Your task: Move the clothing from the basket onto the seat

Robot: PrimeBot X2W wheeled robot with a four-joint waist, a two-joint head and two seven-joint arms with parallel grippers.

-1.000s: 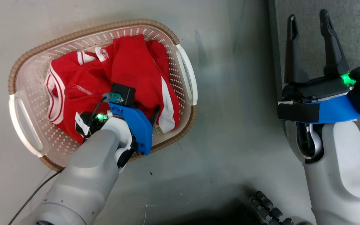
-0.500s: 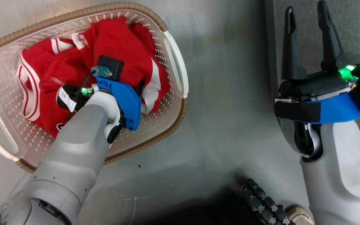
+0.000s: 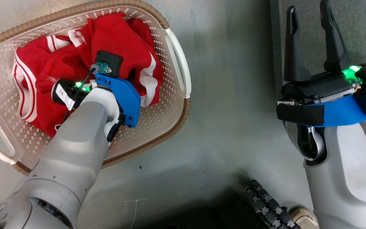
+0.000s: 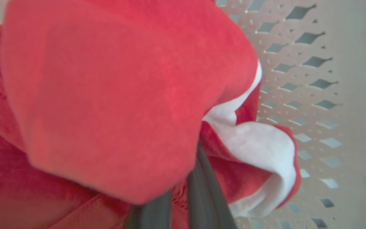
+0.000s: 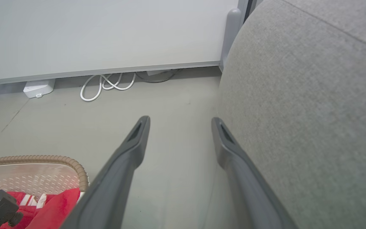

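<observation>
The clothing (image 3: 122, 41), red with white stripes, lies bunched in the cream basket (image 3: 170, 133) on the floor at the left. My left gripper (image 3: 129, 78) is pushed down into the pile beneath its blue wrist bracket. In the left wrist view its two dark fingers (image 4: 202, 190) stand close together, with a fold of the red clothing (image 4: 106, 95) pinched between them and draped over their tips. My right gripper (image 3: 308, 19) hangs open and holds nothing, at the left edge of the grey seat (image 3: 361, 28). In the right wrist view the seat (image 5: 313, 111) curves just right of the gripper (image 5: 179, 122).
Grey floor lies between the basket and the seat. In the right wrist view, white cables (image 5: 106, 84) and a small white box (image 5: 38, 89) lie along the wall's base beyond the basket rim (image 5: 75, 165). A black ribbed part of my base (image 3: 265, 203) shows at the bottom.
The head camera has shifted, so the basket shows further left and up. The white-striped fold near the basket's right wall has gathered in toward my left gripper. The right gripper stays open.
</observation>
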